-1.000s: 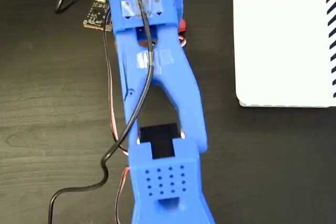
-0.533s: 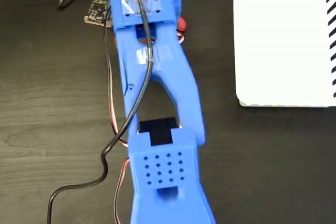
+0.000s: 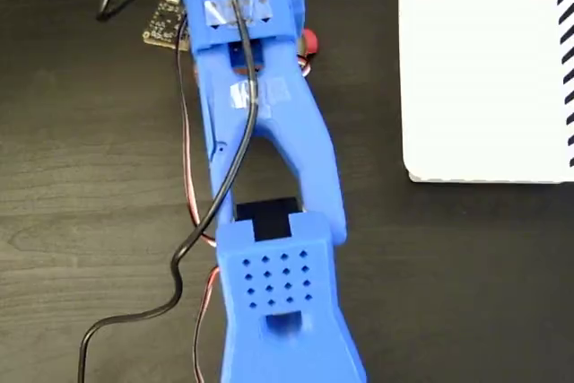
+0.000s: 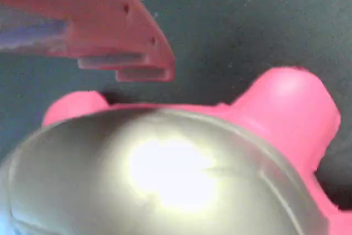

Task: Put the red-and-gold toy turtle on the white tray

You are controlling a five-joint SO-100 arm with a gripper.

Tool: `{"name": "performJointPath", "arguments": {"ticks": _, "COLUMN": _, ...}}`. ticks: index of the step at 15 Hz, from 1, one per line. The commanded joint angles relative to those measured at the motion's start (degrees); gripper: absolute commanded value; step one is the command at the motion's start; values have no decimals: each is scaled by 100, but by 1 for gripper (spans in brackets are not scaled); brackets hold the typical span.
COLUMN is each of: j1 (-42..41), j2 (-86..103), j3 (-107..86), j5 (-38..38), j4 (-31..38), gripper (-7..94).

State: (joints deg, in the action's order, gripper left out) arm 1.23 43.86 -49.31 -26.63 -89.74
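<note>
The wrist view is filled by the red-and-gold toy turtle (image 4: 165, 191), very close: shiny domed shell low in the frame, pink head at the right, one pink leg at the left. One finger (image 4: 121, 37) of my gripper reaches over the dark table just beyond the shell, with a narrow gap to the turtle; the other finger is out of frame. In the fixed view the blue arm (image 3: 269, 159) covers the gripper, and only a red bit of the turtle (image 3: 309, 40) peeks out beside the wrist. The white tray (image 3: 484, 69) lies at the upper right, with nothing on its visible part.
The wrist camera's small circuit board (image 3: 166, 24) shows left of the wrist. A black cable (image 3: 193, 248) and thin red wires trail along the arm's left side. A strip of bare table separates the arm from the tray.
The arm has crept a little toward the top of the fixed view. The red bit of the turtle stays where it was.
</note>
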Motion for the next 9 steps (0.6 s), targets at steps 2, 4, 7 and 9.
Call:
{"name": "performJointPath", "arguments": {"ticks": 2, "j1": 114, "j2": 246, "j3": 158, "j5": -9, "j4": 79, "gripper": 50}}
{"name": "performJointPath", "arguments": {"ticks": 4, "j1": 132, "j2": 220, "j3": 158, "j5": -35, "j4": 79, "gripper": 35}}
{"name": "performJointPath", "arguments": {"ticks": 7, "j1": 132, "j2": 220, "j3": 158, "j5": -70, "j4": 79, "gripper": 17}}
{"name": "performJointPath", "arguments": {"ticks": 9, "j1": 141, "j2": 220, "j3": 141, "j5": -123, "j4": 88, "gripper": 1}}
